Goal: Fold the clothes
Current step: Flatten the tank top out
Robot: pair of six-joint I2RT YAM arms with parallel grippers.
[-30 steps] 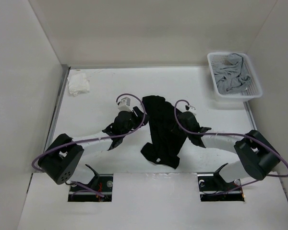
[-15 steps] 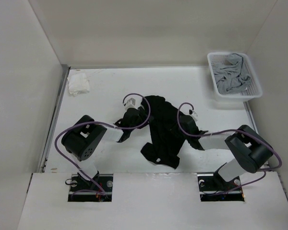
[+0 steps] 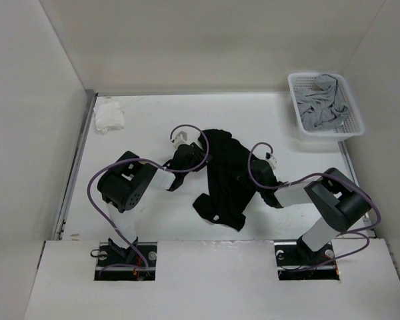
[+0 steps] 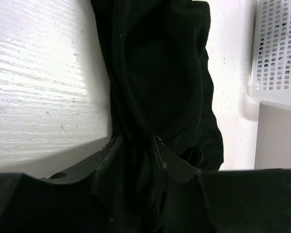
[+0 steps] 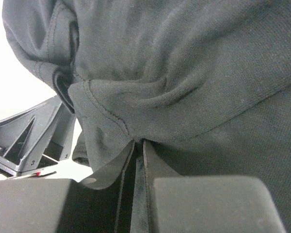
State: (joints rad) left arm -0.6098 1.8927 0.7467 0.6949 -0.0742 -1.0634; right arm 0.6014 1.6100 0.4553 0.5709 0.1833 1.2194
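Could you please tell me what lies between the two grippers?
The black garment lies bunched between the left gripper and the right gripper, seen in the top view.

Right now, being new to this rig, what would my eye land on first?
A crumpled black shirt mid-table, the right gripper pinching its edge and cloth between the fingers of the left gripper. Then the white basket holding a grey garment at the far right corner.

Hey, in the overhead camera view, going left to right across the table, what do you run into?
White cloth → left gripper → black shirt → right gripper → basket holding a grey garment.
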